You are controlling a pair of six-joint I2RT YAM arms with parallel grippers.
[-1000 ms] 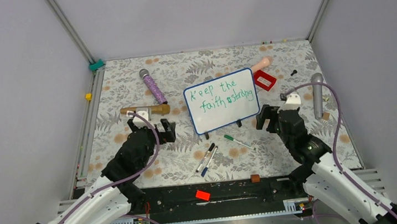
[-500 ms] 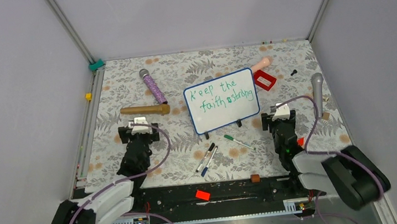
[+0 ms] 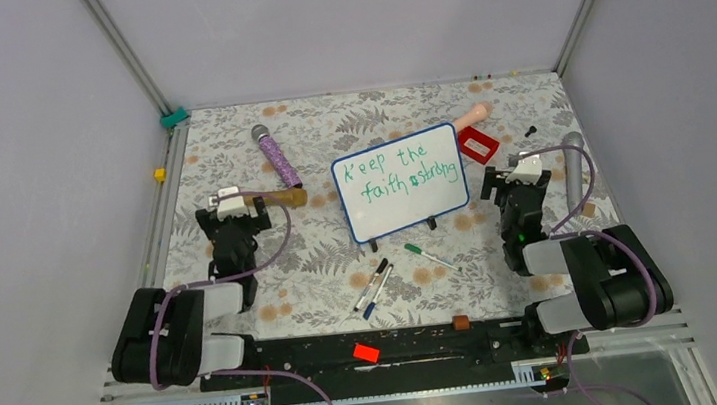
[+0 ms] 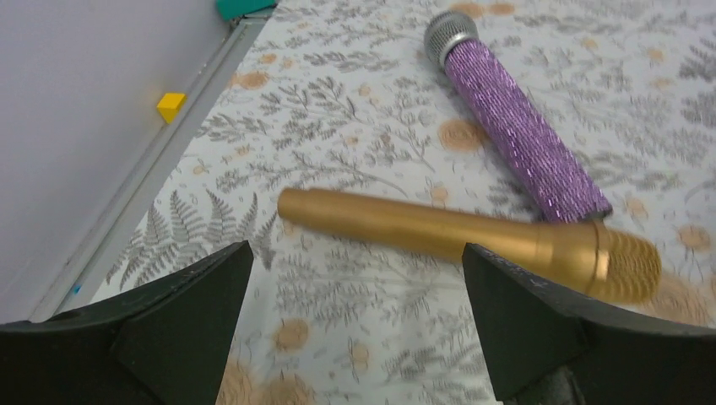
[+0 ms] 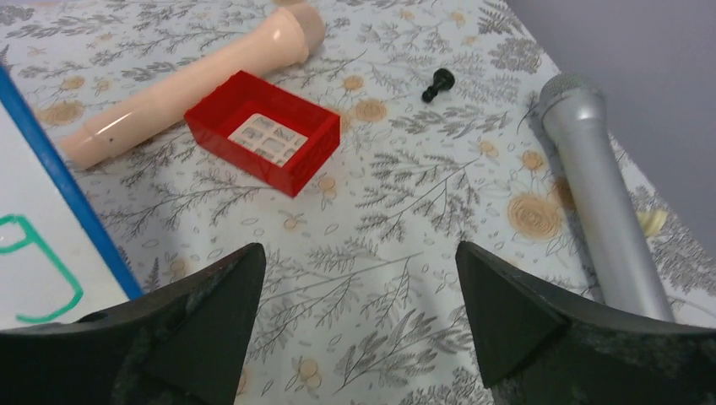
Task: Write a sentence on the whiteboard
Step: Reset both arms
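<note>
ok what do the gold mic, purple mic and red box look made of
The gold microphone looks like metal or metallic-painted plastic, going by its smooth satin sheen. The purple microphone has a handle covered in a sparkly, rhinestone-like texture and a grey, mesh-looking head. The red box is probably moulded plastic: uniform glossy colour, thin walls, gridded base.

We see the whiteboard standing on the flowered table, with the sentence in green on two lines. The left gripper and the right gripper are at its two sides, not touching it, and their jaws seem spread, though they look small here.
</note>
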